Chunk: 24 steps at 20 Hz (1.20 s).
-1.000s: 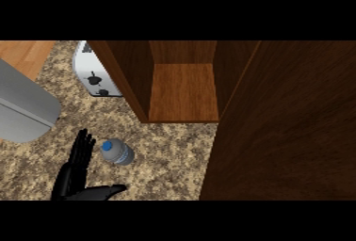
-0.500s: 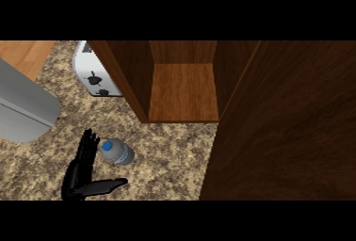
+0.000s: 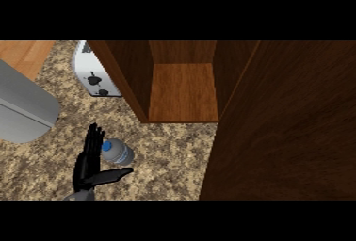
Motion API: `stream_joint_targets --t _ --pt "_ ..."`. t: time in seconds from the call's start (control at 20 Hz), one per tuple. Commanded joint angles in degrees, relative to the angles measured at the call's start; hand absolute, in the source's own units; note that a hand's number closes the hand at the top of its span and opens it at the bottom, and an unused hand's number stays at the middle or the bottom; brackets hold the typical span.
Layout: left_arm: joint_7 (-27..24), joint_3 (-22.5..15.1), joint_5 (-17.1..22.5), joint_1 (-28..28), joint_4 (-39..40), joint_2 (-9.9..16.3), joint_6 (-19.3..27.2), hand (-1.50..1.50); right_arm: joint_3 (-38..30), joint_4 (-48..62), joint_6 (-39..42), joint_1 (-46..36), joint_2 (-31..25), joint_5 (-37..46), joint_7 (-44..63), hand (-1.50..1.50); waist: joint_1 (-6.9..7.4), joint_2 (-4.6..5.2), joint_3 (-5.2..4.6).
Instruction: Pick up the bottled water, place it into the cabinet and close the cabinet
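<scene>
The black left hand point(image 3: 90, 162) has edged closer beside the clear blue-capped water bottle point(image 3: 117, 151), fingers straight, thumb spread; its forearm is cut off.

Bottled water point(image 3: 118, 152) right of left hand point(image 3: 90, 162), cabinet point(image 3: 182, 92) behind.

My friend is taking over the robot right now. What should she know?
Left hand: open, fingers straight, beside the water bottle, thumb below it, not gripping.
Right hand: not in view.
The bottle stands on the counter, blue cap up, near the cabinet.
The cabinet door is open, shelf bare.
Done: nothing.
Left: grab the bottle, put it in, shut the door.
</scene>
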Motion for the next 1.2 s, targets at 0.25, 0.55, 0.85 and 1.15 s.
stream_joint_targets --t 0.25,0.55,0.85,1.15 --pt "-9.25 1.43 0.60 -6.86 10.90 -1.65 -1.46 1.50 0.32 -5.65 0.43 3.02 -1.97 3.98 0.54 -1.50 0.02 0.01 0.03" --pt "-8.57 -0.41 -0.98 -10.01 13.31 -0.70 -3.35 1.50 1.77 -7.34 -0.90 -0.37 -1.52 6.33 4.20 -1.50 0.08 -0.07 0.01" --pt "-14.01 -4.60 -8.53 -12.56 12.01 -1.69 7.09 1.50 2.60 -4.91 -1.60 1.01 -2.17 5.08 1.92 -1.50 -0.12 -0.05 0.02" --pt "-15.57 -5.13 -10.14 -16.11 15.12 1.88 3.81 1.50 7.05 -4.26 -2.89 5.25 -2.85 7.70 -2.95 -1.50 -0.35 -0.06 0.03"
